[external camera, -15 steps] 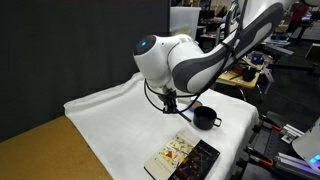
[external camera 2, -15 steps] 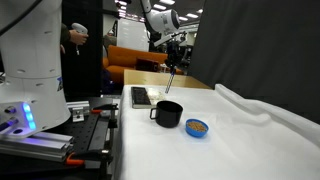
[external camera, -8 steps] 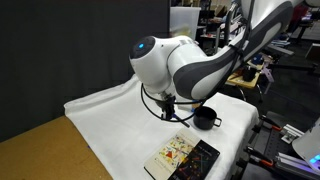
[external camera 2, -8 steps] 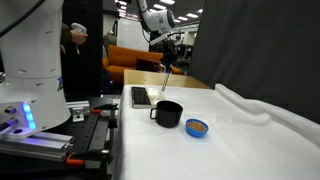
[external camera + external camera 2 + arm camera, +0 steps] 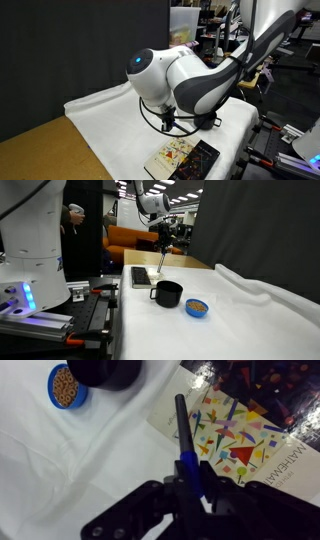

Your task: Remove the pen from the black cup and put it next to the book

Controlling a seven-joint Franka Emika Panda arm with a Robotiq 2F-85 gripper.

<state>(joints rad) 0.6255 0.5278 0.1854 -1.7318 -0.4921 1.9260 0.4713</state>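
Removal stage complete: the gripper (image 5: 190, 488) is clamped on the pen (image 5: 186, 432), which hangs below it, clear of the black cup (image 5: 105, 370) off to one side and over the cream edge of the book (image 5: 240, 445); placing it on the counter (image 5: 60, 470) beside the book is not yet done.

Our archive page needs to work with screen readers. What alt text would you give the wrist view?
The robot's hand, shut on a blue pen, holds it over a white cloth, tip at the edge of a book with a cream, colourfully patterned cover. A black cup, cropped by the frame, and a small blue dish sit at the top.
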